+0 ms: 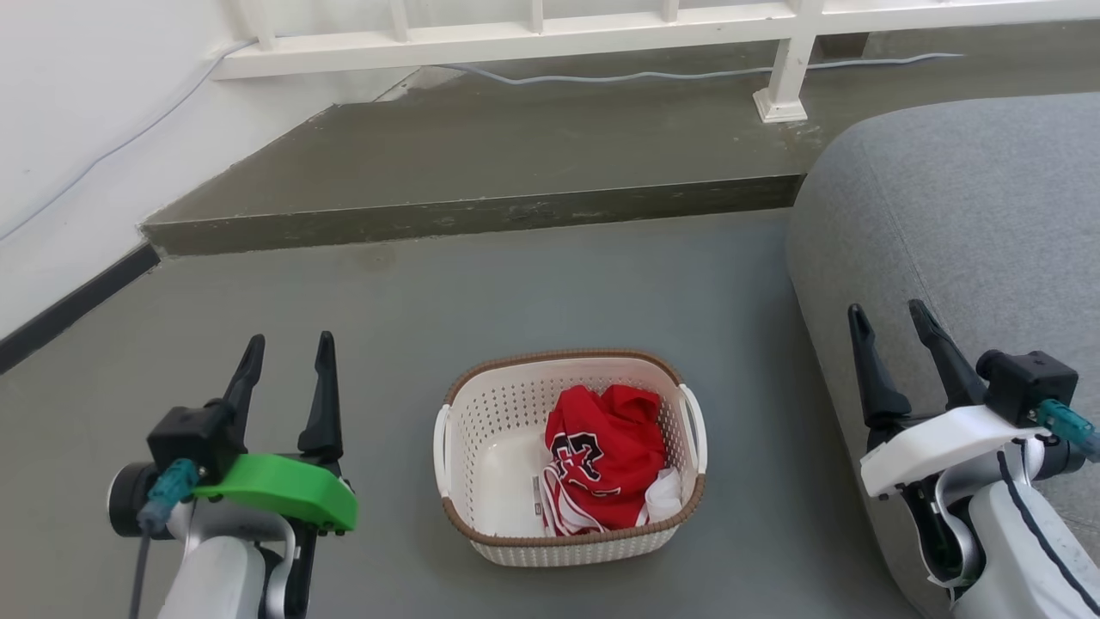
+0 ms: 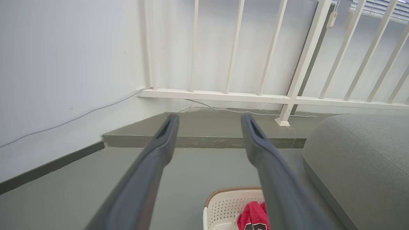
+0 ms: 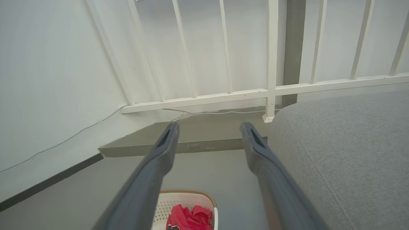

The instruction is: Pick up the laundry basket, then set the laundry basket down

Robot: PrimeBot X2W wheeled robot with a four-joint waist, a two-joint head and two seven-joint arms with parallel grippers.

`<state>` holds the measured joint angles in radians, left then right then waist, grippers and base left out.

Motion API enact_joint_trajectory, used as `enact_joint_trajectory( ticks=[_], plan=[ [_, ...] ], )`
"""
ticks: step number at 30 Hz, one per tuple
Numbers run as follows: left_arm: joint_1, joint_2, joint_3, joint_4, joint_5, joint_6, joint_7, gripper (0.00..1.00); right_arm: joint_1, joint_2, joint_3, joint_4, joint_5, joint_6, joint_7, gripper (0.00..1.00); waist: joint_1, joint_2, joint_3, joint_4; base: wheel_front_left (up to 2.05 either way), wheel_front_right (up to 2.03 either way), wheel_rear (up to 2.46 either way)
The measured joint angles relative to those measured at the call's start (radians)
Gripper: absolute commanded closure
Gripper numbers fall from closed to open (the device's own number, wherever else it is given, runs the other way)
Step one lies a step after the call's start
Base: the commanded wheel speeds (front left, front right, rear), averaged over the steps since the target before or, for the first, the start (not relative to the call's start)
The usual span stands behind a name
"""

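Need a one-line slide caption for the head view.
The basket, red garment inside, sits on the floor between left end effector and right end effector, both open.

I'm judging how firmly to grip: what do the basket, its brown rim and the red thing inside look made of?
The laundry basket looks like rigid cream plastic, matte, moulded with rows of holes. Its brown rim seems plastic too, moulded to mimic weave, though I cannot be sure. The red garment is soft fabric, crumpled in folds.
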<state>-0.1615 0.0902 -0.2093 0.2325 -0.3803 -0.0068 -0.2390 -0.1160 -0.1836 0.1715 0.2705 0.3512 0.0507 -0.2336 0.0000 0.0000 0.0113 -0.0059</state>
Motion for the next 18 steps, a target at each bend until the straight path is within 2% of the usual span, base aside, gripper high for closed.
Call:
enact_joint_trajectory(
  ticks=[4, 18],
  plan=[
    [-0.002, -0.001, -0.010, 0.013, 0.048, 0.004, -0.011, 0.00, -0.001, 0.000, 0.006, 0.013, -0.045, 0.000, -0.014, 0.00, 0.0000, 0.0000, -0.001, 0.000, 0.00, 0.00, 0.00],
    [-0.002, -0.009, 0.000, 0.077, 0.041, 0.016, -0.013, 0.00, -0.004, 0.005, -0.001, 0.054, -0.052, 0.002, -0.017, 0.00, 0.0000, 0.0000, -0.005, 0.000, 0.00, 0.00, 0.00]
  ],
)
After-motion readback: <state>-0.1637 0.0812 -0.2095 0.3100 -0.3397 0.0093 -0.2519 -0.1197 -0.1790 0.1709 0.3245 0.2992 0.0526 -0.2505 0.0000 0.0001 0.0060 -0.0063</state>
